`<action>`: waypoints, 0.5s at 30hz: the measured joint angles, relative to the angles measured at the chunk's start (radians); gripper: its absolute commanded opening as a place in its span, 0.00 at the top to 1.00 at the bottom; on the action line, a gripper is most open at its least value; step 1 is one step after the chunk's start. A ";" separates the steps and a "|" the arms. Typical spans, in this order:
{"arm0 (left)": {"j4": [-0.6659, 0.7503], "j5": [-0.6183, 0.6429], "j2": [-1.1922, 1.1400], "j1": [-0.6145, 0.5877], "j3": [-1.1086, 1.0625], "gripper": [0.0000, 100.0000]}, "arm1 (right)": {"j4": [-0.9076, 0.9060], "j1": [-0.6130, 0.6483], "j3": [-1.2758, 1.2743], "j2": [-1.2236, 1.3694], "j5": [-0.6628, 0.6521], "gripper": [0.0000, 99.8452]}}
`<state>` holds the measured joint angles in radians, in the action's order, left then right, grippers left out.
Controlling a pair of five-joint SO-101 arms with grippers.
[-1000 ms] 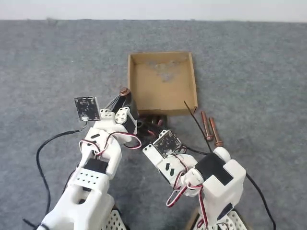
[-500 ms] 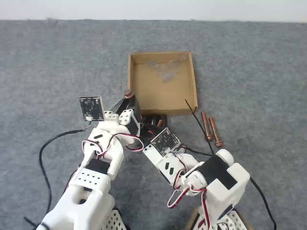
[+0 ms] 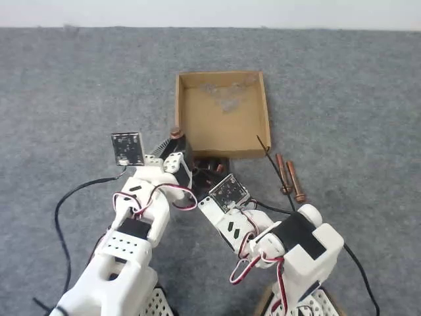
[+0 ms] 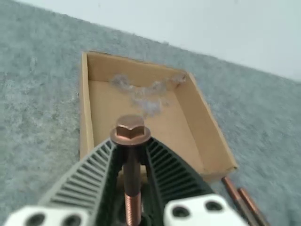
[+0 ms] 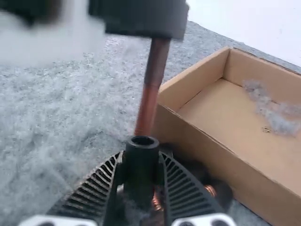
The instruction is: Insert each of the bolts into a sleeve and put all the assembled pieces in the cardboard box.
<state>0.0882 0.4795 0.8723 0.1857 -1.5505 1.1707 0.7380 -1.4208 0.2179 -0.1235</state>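
The right gripper (image 5: 141, 160) clamps a black sleeve (image 5: 140, 172) upright, its open mouth facing up. A copper bolt (image 5: 151, 89) hangs from the left gripper (image 5: 138, 16) above, its lower end right at the sleeve's rim; whether it has entered cannot be told. Just beside them on the grey carpet (image 5: 51, 136) stands the open cardboard box (image 5: 207, 165), with pale fluff (image 5: 273, 115) inside.

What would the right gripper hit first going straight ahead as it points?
Likely the bolt held by the left gripper, just past the sleeve in the right gripper; then the cardboard box wall. Depth unclear.
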 measured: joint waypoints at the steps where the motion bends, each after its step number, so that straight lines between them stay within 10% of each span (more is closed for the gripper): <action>1: -0.011 -0.014 0.000 0.005 0.000 0.99 | 0.000 0.000 0.000 0.000 0.000 0.99; 15: -0.048 -0.086 0.012 0.035 0.000 0.99 | 0.000 0.000 0.000 0.000 -0.002 0.99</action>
<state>0.0407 0.3936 0.8846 0.2209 -1.5505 1.1707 0.7380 -1.4208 0.2179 -0.1250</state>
